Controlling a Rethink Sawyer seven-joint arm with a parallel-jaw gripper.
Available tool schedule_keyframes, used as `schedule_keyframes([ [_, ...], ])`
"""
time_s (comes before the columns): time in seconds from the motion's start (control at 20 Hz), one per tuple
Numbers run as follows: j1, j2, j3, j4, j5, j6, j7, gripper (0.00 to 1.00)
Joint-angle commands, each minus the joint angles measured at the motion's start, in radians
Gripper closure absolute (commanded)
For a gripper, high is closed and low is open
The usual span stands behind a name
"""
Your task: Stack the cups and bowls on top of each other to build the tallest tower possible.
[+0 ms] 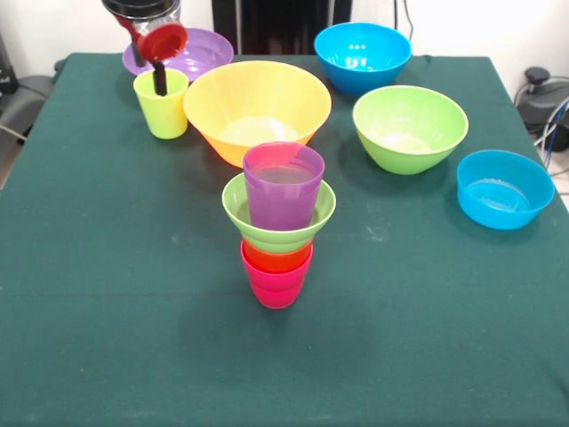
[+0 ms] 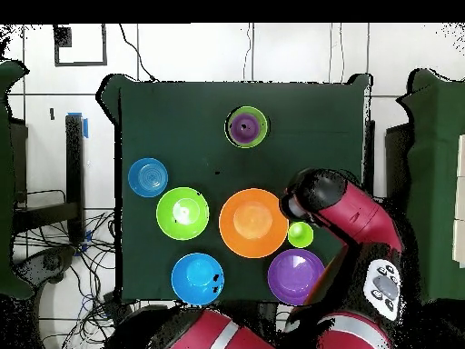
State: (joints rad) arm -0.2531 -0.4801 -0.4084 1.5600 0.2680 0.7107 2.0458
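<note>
The tower stands mid-table: a red-pink cup (image 1: 276,286) lowest, then an orange cup (image 1: 276,257), the small ribbed lime green bowl (image 1: 278,216) and a purple cup (image 1: 283,185) on top. From overhead the tower (image 2: 247,127) shows as purple inside green. The lime green cup (image 1: 162,107) (image 2: 301,234) stands upright on the table at the back left of the front view. My gripper (image 1: 161,82) comes down from above, and its tip is still above this cup. The arm (image 2: 341,207) hides the gripper from overhead.
A large orange-yellow bowl (image 1: 258,108) (image 2: 253,223) sits right beside the green cup and a purple bowl (image 1: 188,53) (image 2: 295,276) behind it. There are also a blue bowl (image 1: 362,55) (image 2: 197,278), a medium lime green bowl (image 1: 410,127) (image 2: 182,213) and a smaller blue bowl (image 1: 503,189) (image 2: 147,177).
</note>
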Motion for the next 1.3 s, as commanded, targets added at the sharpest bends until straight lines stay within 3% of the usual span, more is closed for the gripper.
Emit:
schedule_keyframes([
  [0.05, 0.001, 0.041, 0.139, 0.073, -0.027, -0.080, 0.068, 0.00],
  [0.7, -0.034, 0.085, 0.178, 0.047, -0.020, -0.170, 0.067, 0.00],
  [1.3, -0.027, 0.072, 0.163, 0.062, -0.030, -0.119, 0.073, 0.00],
])
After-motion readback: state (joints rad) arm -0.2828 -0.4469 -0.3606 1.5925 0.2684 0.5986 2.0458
